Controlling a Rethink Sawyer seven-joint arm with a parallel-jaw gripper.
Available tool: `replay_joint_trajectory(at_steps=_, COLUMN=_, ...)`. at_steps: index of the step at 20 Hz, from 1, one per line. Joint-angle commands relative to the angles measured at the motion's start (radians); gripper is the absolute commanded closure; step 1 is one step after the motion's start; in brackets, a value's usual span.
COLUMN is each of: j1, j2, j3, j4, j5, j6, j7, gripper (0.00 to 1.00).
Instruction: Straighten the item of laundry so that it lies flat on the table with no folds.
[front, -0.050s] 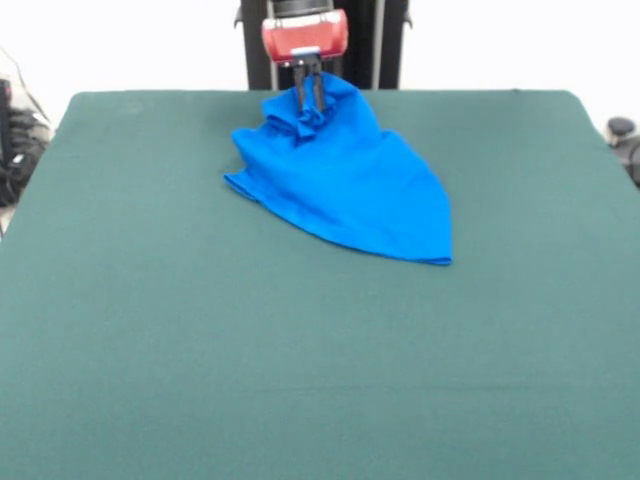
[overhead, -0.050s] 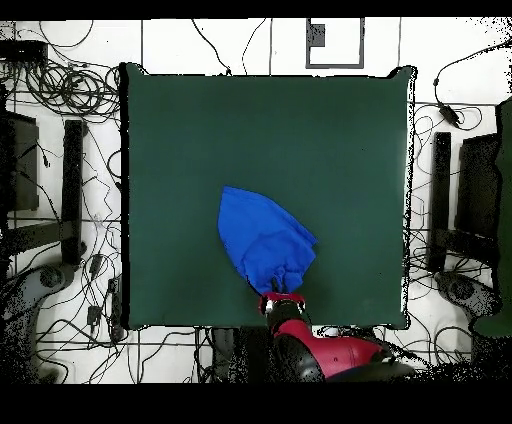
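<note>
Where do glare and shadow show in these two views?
Front view: the background behind the table is blown out white; the shirt casts only a faint shadow, and the pincer stands dark against it. Overhead view: even light, no glare on the table; the shirt's folds are softly shaded.

We find no readable text, label, brand, number or sign on anything in either view.

T-shirt (front, -0.050s: 345, 175) (overhead, -0.050s: 262, 240): bright blue | bunched, folded to a point | table (front, -0.050s: 300, 350) (overhead, -0.050s: 330, 150): dark green
</note>
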Motion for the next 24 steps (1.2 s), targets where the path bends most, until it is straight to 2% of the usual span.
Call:
replay_joint_trajectory(at_steps=1, j1=0.043, j2=0.046, j3=0.011, j4=-0.045, j5=0.001, j6=0.083, j7=0.101, gripper=1.00)
replay_joint_trajectory(at_steps=5, j1=0.061, j2=0.076, j3=-0.004, j4=-0.058, j5=0.012, j6=0.048, j7=0.104, gripper=1.00)
replay_joint_trajectory(at_steps=14, j1=0.087, j2=0.084, j3=-0.039, j4=-0.057, j5=0.024, j6=-0.020, j7=0.111, gripper=1.00)
replay_joint_trajectory(at_steps=15, j1=0.091, j2=0.086, j3=-0.042, j4=-0.059, j5=0.023, j6=-0.025, j7=0.118, gripper=0.00)
replay_joint_trajectory(at_steps=24, j1=0.103, j2=0.094, j3=-0.052, j4=-0.057, j5=0.037, j6=-0.058, j7=0.129, gripper=0.00)
